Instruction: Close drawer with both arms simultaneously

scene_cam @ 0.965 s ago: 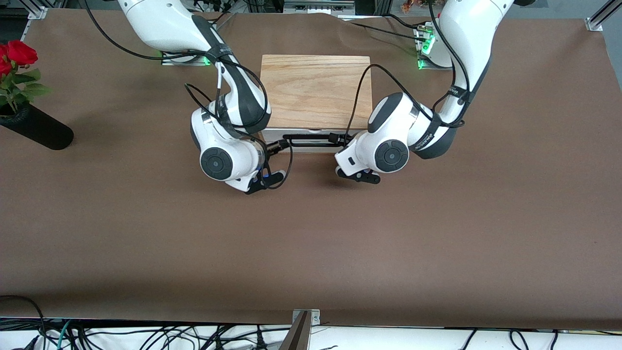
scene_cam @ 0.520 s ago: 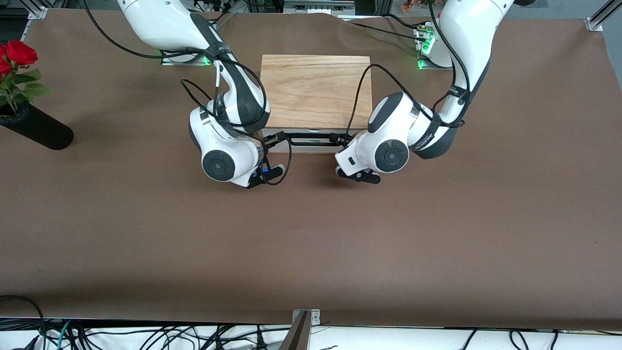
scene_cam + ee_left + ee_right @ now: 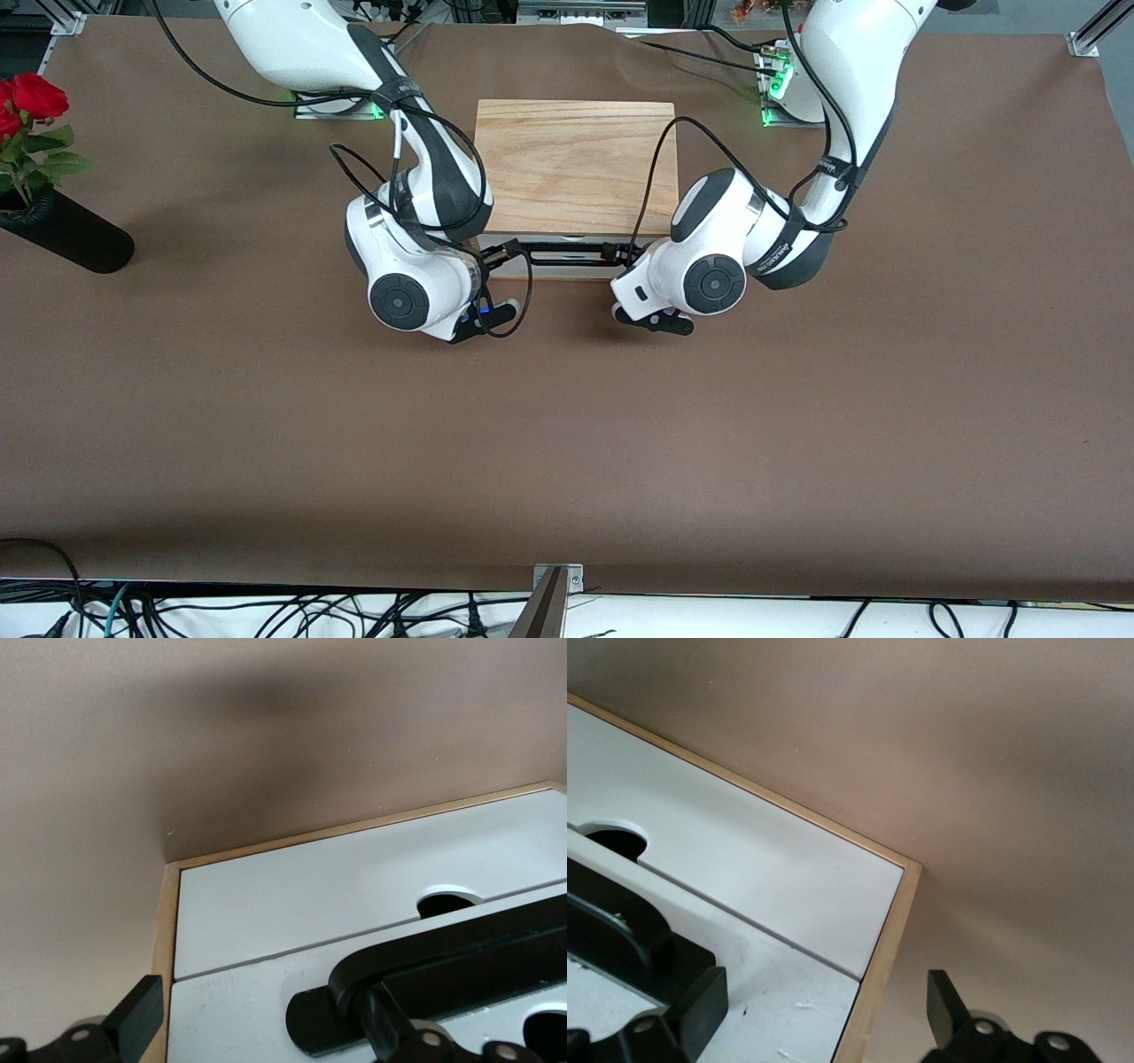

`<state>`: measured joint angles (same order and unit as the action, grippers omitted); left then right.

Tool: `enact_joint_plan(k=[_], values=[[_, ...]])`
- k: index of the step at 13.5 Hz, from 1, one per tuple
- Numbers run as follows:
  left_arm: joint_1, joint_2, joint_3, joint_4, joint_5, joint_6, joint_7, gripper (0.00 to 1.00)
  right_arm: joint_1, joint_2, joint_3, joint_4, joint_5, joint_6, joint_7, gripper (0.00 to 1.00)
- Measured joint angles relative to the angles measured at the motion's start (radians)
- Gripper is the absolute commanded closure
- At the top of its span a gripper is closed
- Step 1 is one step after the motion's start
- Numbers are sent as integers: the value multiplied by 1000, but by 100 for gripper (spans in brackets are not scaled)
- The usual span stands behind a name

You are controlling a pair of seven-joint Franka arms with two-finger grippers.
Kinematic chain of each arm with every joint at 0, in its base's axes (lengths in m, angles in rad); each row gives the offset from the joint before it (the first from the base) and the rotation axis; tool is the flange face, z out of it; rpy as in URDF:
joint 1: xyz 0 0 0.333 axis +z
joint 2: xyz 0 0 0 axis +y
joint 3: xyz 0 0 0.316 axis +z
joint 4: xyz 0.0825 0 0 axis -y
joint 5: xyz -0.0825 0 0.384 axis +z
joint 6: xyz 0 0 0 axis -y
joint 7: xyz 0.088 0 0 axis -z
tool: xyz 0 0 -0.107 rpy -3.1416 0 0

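Both hands against drawer; vase apart.

Both arms bent low, wrists side by side. Left end effector fingers spread; right end effector fingers spread.

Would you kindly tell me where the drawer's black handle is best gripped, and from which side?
Probably the straight middle of the handle, approached from in front of the drawer: the bar runs level along its white front and stands off it, leaving a gap for a finger. The open left gripper and right gripper sit at its bent ends.
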<state>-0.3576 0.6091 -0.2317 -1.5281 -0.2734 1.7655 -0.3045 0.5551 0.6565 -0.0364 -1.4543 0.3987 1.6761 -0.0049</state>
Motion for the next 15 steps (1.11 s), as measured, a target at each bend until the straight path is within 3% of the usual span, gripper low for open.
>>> enact_joint_plan(k=[7,12,15], values=[[25,-29,13,71,0,-1,0,0,6,0,1,24,0,36,0,0],[120,-90,21,88,2,-6,7,0,7,-1,-4,47,-2,147,0,0],[129,-123,19,89,109,-7,10,0,5,-3,-51,64,-25,205,-3,0]])
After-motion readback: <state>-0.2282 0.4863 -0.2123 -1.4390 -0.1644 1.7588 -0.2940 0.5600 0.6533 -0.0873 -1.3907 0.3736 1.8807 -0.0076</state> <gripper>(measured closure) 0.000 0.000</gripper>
